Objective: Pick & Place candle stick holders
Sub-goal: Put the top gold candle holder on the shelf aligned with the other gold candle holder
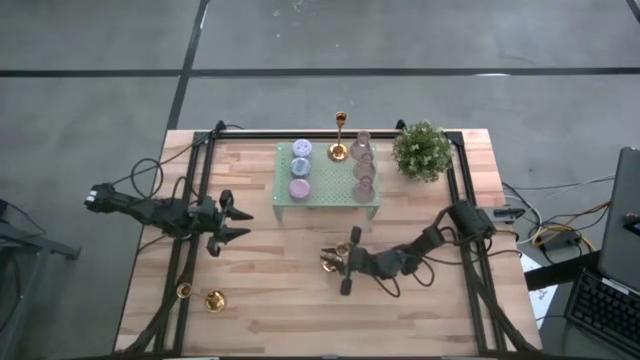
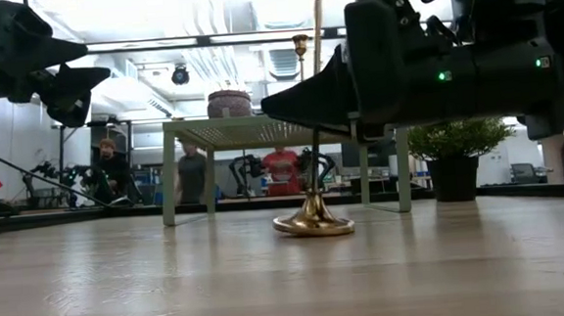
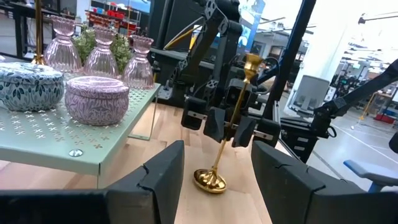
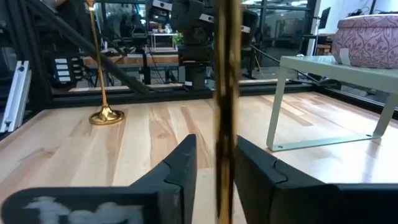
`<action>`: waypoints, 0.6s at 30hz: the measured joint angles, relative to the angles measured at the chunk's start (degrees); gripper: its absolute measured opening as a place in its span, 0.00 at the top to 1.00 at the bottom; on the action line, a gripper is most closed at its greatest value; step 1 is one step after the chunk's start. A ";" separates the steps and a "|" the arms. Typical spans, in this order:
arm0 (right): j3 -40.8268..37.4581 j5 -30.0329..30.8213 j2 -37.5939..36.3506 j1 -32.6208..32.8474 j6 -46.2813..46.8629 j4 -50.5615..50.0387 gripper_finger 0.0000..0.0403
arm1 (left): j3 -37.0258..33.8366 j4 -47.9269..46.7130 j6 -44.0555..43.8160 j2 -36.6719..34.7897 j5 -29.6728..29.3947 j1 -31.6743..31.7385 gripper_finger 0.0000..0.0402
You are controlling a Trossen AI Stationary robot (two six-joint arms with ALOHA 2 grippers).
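A gold candle stick holder (image 3: 219, 167) is seen standing with its flared base on the wooden tabletop (image 1: 280, 290), in front of the pale green perforated stand (image 1: 328, 187); its slim stem leans a little in the left wrist view. The stem is bracketed by the fingers of the right claw (image 1: 343, 265), with a narrow gap visible on either side in the right wrist view, so the fingers are slightly parted around it rather than pinched on it. A second gold holder (image 1: 340, 138) is placed upright on the stand, at its far edge. One more gold holder is found near the tabletop's front left corner.

On the stand, three squat patterned candles (image 1: 300, 167) are lined up on its left side and three pink glass vases (image 1: 363, 165) on its right. A small potted plant (image 1: 422, 150) is set at the far right corner.

The left claw (image 1: 232, 221) is held above the tabletop's left side, its fingers spread and nothing between them.

People are seen in the room beyond the tabletop in the low view.
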 joint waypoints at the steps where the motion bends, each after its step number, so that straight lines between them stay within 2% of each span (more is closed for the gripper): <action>1: -0.08 0.01 -0.15 0.18 -0.09 0.00 0.76 | -0.02 -0.02 0.00 0.00 0.02 0.00 0.52; 6: -1.10 0.01 -2.54 1.14 -1.70 -0.14 0.71 | -0.02 -0.02 0.00 0.00 0.01 0.00 0.52; 11: -3.38 -0.01 -8.57 1.78 -1.51 -3.75 0.68 | -0.02 -0.02 0.00 0.00 0.02 0.00 0.52; 18: -4.56 -0.15 -23.35 2.10 3.89 -25.63 0.68 | -0.04 -0.02 0.00 0.00 0.00 0.00 0.52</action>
